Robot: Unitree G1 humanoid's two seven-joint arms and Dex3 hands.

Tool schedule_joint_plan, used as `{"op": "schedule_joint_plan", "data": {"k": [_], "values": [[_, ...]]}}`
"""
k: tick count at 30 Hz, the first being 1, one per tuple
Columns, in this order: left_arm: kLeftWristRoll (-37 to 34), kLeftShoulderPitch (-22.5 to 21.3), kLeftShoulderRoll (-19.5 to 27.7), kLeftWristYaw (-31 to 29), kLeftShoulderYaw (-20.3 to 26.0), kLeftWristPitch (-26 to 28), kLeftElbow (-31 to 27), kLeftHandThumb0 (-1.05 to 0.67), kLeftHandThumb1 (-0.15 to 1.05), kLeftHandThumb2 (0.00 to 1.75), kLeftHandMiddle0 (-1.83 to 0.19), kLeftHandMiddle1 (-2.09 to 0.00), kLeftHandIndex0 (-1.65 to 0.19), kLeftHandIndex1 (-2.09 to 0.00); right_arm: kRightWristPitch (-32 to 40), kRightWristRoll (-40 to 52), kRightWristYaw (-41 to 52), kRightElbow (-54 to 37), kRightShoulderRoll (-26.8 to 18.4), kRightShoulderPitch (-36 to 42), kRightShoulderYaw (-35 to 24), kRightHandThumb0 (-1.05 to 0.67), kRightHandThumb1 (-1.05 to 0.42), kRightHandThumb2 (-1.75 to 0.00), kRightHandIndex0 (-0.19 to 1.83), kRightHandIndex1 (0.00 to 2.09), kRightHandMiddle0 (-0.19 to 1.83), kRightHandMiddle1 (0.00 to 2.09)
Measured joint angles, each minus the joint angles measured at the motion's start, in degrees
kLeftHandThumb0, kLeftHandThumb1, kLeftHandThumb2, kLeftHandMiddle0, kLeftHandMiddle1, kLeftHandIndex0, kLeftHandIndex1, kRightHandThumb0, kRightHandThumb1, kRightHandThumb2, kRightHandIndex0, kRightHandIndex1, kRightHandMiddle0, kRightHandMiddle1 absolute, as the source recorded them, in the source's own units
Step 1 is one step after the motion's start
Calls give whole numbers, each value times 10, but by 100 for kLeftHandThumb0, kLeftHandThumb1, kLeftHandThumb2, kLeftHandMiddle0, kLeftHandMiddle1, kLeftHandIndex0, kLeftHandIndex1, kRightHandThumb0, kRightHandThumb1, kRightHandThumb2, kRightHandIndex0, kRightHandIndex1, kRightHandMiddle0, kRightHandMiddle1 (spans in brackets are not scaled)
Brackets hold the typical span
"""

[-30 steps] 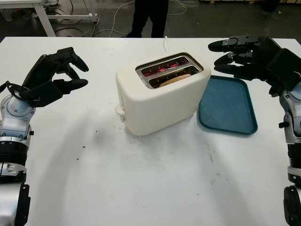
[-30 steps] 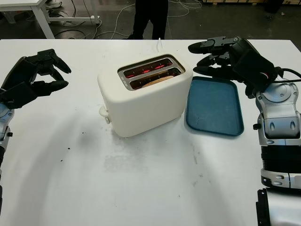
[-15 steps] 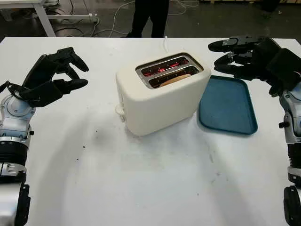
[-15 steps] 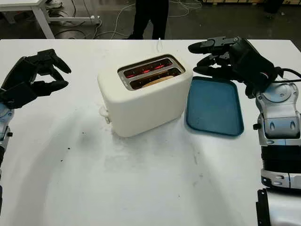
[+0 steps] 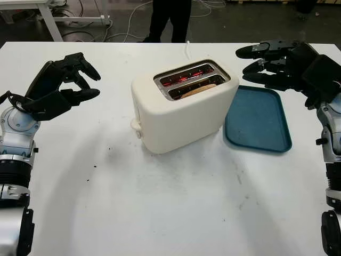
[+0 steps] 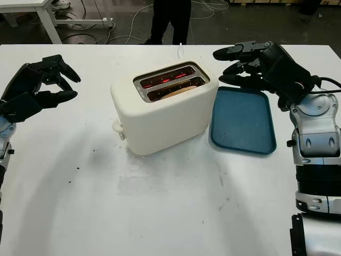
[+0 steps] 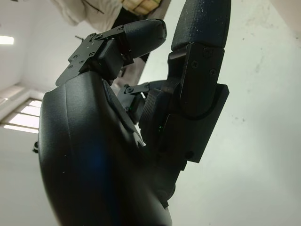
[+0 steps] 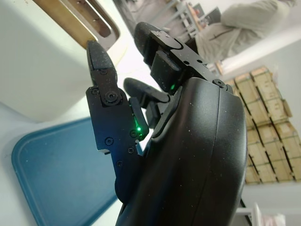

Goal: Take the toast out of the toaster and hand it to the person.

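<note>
**Mia:** Hands first. Where is the robot's black right hand [image 5: 269,64]?

**Tom:** It hangs in the air over the far end of the flat blue plastic tray [image 5: 258,120]. Its fingers [image 5: 250,52] point toward the toaster. It holds nothing and the fingers are stretched out, not curled.

**Mia:** And the black left hand [image 5: 64,88]?

**Tom:** It is up in the air too, on the other side, well away from the toaster. It has its fingers mostly curled in and holds nothing.

**Mia:** Where is the toast?

**Tom:** The brown slice of toast [image 5: 198,89] sits down in the near slot of the cream, rounded plastic toaster [image 5: 184,106]. Just its top edge peeks out. The far slot glows red inside. The toaster stands in the middle of the white table [image 5: 160,202], just beside the tray.

**Mia:** Which hand is nearer to the toast?

**Tom:** The right one, it looks like. The toast lies to that hand's left and a bit lower and nearer the robot. The left hand has more bare table to cross.

**Mia:** Which way does the slice run?

**Tom:** Its long side runs along the slot, from the left hand's side up toward the right hand's side, at a slant. So the right hand would likely have to come over the top and pinch the thin edge from above.

**Mia:** And the person?

**Tom:** Someone in dark trousers [image 5: 170,18] stands past the far edge of the table, behind the toaster.
</note>
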Motion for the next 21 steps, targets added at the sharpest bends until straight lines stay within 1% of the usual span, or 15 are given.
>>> {"op": "schedule_joint_plan", "data": {"k": [9,14,16,21], "values": [[0,0,0,0,0,0,0,-105,92,23,-63,-136,-46,-135,2,1,0,-1,0,0,0,-35,-84,0,39,99,75,9],[0,0,0,0,0,0,0,-105,92,24,-63,-135,-45,-135,5,1,-1,-5,0,0,0,-31,-83,0,39,98,74,9],[0,0,0,0,0,0,0,-105,92,24,-63,-135,-45,-135,4,5,-1,-4,4,0,-3,-26,-80,0,38,99,73,8],[0,0,0,0,0,-1,0,-105,92,24,-63,-134,-45,-134,-6,15,-11,-4,11,-15,-10,-27,-70,0,37,101,72,9]]}}
